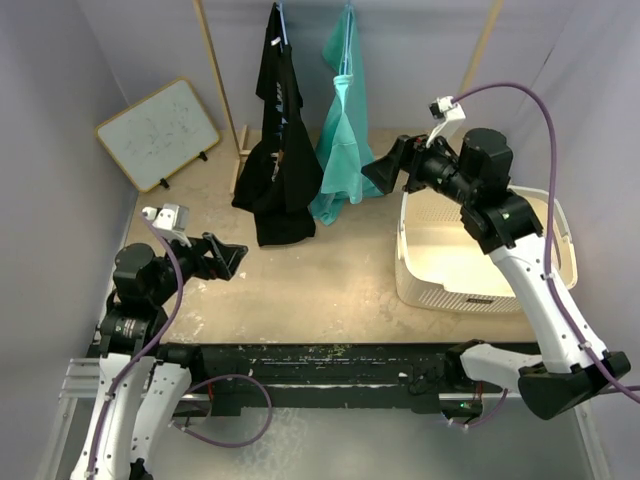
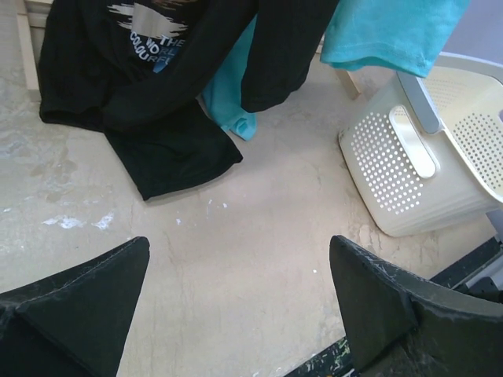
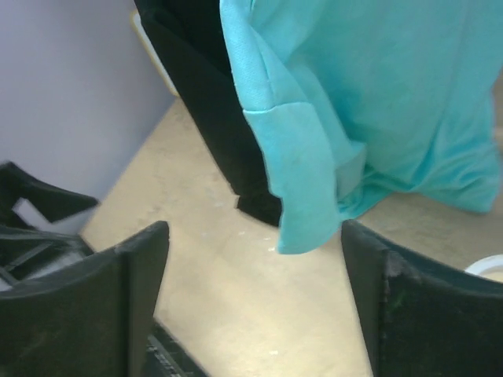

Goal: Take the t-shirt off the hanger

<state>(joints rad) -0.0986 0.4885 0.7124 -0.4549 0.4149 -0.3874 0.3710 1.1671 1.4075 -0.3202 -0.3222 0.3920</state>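
Note:
A teal t-shirt hangs on a hanger from the rack at the back, beside a black t-shirt whose hem rests on the table. My right gripper is open, raised just right of the teal shirt's lower edge; in the right wrist view the teal shirt hangs just beyond the fingertips, its sleeve close to the right one. My left gripper is open and empty, well above the table at the front left, with the black shirt ahead of it.
A white perforated laundry basket stands at the right, also in the left wrist view. A small whiteboard leans at the back left. The wooden rack posts stand behind the shirts.

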